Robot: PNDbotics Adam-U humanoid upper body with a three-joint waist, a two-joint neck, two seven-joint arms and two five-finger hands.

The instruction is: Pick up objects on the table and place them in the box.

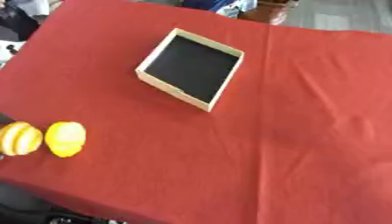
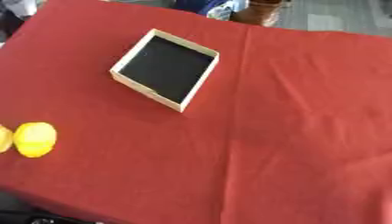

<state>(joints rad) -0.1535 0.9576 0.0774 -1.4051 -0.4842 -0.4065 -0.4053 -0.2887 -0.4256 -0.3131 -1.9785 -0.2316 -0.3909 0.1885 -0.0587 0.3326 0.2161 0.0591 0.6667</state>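
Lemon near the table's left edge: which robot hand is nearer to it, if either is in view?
Neither hand shows. The lemon lies at the robot's left, so the left hand is probably nearer.

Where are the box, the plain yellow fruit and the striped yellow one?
box [image 1: 150, 75], left eye view, near-left wall.
plain yellow fruit [image 1: 65, 138], left eye view, its middle.
striped yellow fruit [image 1: 20, 138], left eye view, its middle.

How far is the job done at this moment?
Nothing looks done yet: the box shows only its dark bottom. Nothing is in hand, since no robot hand shows in either view. Left to do: the lemon and the striped yellow thing beside it both lie on the red cloth, apart from the box.
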